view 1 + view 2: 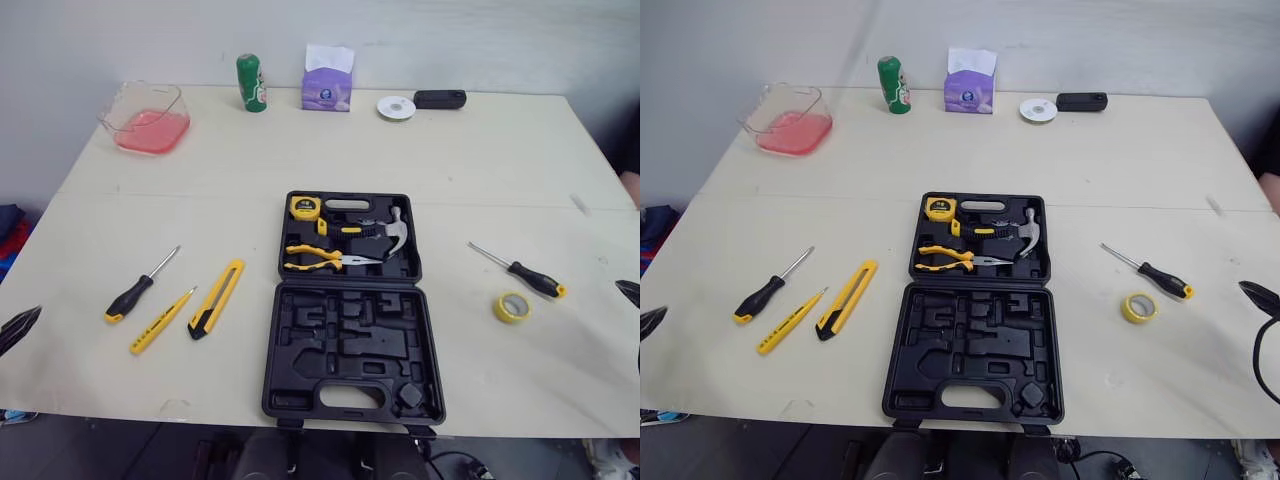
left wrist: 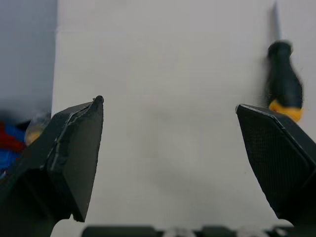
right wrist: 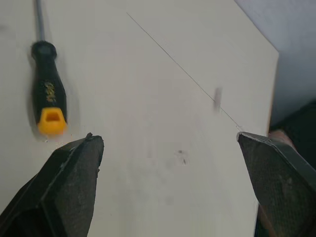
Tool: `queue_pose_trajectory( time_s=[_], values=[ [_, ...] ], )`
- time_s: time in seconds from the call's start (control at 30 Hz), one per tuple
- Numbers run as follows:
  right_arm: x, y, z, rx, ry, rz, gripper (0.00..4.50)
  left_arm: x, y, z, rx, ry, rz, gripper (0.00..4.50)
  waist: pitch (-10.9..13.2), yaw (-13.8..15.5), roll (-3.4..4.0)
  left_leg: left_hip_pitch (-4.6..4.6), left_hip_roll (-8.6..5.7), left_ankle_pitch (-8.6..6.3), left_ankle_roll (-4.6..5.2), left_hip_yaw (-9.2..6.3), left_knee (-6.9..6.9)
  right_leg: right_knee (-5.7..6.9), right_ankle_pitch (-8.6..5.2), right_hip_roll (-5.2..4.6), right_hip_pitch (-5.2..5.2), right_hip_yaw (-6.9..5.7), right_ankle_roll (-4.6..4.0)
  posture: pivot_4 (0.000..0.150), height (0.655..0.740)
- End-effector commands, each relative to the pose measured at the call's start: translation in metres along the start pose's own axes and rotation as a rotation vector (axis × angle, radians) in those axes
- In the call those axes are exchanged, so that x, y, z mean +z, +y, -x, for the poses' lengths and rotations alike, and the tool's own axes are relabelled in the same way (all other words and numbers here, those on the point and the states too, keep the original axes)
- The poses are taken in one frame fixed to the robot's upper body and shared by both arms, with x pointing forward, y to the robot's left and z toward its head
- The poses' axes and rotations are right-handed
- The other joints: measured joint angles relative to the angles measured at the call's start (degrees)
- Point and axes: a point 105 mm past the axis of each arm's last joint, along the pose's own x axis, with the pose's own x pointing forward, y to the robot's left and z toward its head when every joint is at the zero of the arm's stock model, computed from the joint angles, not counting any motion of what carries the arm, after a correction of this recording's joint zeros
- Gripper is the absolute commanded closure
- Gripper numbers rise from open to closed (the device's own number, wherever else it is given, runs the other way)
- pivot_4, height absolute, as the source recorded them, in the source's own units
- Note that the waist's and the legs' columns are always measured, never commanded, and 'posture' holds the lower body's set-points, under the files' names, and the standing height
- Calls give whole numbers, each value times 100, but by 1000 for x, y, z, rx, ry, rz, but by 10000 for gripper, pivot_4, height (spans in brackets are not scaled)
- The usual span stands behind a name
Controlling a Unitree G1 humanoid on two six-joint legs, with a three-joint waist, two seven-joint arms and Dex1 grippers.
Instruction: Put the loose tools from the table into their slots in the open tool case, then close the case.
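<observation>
While the left gripper (image 2: 169, 103) and right gripper (image 3: 165, 135) hold their fingers wide apart, well out to either side of the case (image 1: 285, 395), it lies open on the table (image 1: 500, 180). Left of the case lie a knife (image 1: 217, 298), pen (image 1: 161, 320) and screwdriver (image 1: 140, 287). Right of it lie tape (image 1: 512, 306) and a second screwdriver (image 1: 525, 275). Its far half holds pliers (image 1: 310, 258) and a hammer (image 1: 397, 235).

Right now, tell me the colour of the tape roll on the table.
Yellow; the tape roll shows best in the left eye view.
</observation>
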Motion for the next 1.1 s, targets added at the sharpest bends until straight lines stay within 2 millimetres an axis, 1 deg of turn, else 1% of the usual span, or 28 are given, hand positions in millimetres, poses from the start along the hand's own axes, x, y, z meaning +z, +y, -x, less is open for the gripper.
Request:
queue_pose_trajectory(
  time_s=[0.03, 0.1, 0.17, 0.27, 0.33, 0.43, 0.53, 0.63, 0.73, 0.77, 0.8, 0.83, 0.87, 0.93, 1.0, 1.03, 1.1],
  values=[
    [-10, -16, 18, -132, 33, 47, 280, 2, 34, 25, 219, -58, 6, 0, 0, -23, -1, 1, 3, 0, -1, 5, 1, 4, 1, -6, -4, 4, -2, 1500, 7400],
    [-21, -17, 25, -166, 61, 19, 280, -6, 43, 36, 293, -45, 24, 0, 0, -47, -1, 2, 8, -12, -22, 8, 2, 6, 4, -21, -6, 7, -6, 1500, 7400],
    [-26, -16, 28, -174, 77, 15, 280, -11, 46, 42, 319, -36, 37, 0, 0, -72, 0, 4, 9, -21, -37, 12, 1, 10, 4, -29, -9, 9, -7, 1500, 7400],
    [-25, -9, 23, -160, 58, 10, 280, -14, 44, 43, 313, -28, 35, 0, 0, -116, -1, 6, 10, -22, -37, 19, 3, 18, 4, -32, -13, 13, -7, 1500, 7400],
    [-22, -2, 15, -138, 42, 10, 280, -14, 40, 40, 295, -30, 28, 0, -1, -124, -2, 9, 13, -22, -38, 24, 7, 22, 6, -32, -13, 17, -10, 1500, 7400],
    [-20, 12, 1, -53, 35, 12, 280, -6, 37, 33, 281, -92, 52, 0, -2, -137, -4, 16, 34, -27, -46, 39, 8, 20, 11, -20, -14, 25, -19, 1500, 7400],
    [-9, 19, -16, -2, -3, -3, 280, 10, 31, 21, 233, -140, 52, 0, -2, -136, -4, 18, 51, -30, -52, 49, 11, 18, 14, -5, -17, 30, -25, 1500, 7400],
    [10, 26, -34, 63, -86, -33, 280, 22, 23, 13, 173, -158, 35, 0, -3, -142, -4, 21, 55, -27, -50, 60, 11, 22, 16, 0, -22, 38, -29, 1500, 7400],
    [40, 32, -49, 104, -233, -77, 280, 33, 10, 7, 87, -162, 29, 0, -3, -138, -4, 22, 65, -14, -27, 63, 12, 21, 18, 10, -22, 38, -33, 1500, 7400],
    [54, 35, -54, 126, -303, -106, 280, 36, 2, 4, 31, -147, 29, 0, -2, -136, -4, 22, 66, -14, -27, 63, 11, 20, 18, 10, -22, 38, -33, 1500, 7400],
    [71, 42, -58, 170, -380, -135, 280, 40, -8, 1, -38, -130, 57, 0, -3, -136, -4, 22, 66, -14, -27, 64, 11, 20, 18, 10, -23, 38, -33, 1500, 7400],
    [83, 48, -60, 205, -431, -156, 280, 42, -16, -1, -85, -116, 80, 0, -2, -136, -4, 22, 67, -14, -27, 63, 11, 22, 18, 12, -23, 37, -34, 1500, 7400],
    [92, 58, -63, 275, -448, -218, 280, 48, -26, -2, -146, -122, 108, 0, -2, -128, -3, 21, 68, -14, -27, 63, 11, 29, 19, 13, -23, 39, -34, 1500, 7400],
    [105, 74, -66, 361, -467, -272, 280, 55, -39, -3, -231, -109, 199, 0, -2, -113, -3, 19, 69, -14, -26, 61, 12, 37, 19, 11, -23, 45, -34, 1500, 7400],
    [128, 90, -70, 430, -518, -248, 280, 50, -53, -8, -299, 21, 197, 0, -2, -98, -4, 17, 70, -14, -25, 55, 15, 37, 19, 10, -22, 75, -35, 1500, 7400],
    [136, 96, -71, 450, -543, -247, 280, 47, -56, -12, -306, 78, 164, 0, -2, -93, -3, 16, 70, -14, -25, 55, 17, 37, 19, 12, -22, 78, -35, 1500, 7400],
    [150, 110, -69, 513, -598, -213, 280, 44, -57, -20, -286, 138, 131, 0, -2, -75, -3, 17, 67, -14, -25, 57, 17, 33, 19, 12, -25, 82, -36, 1500, 7400]
  ],
)
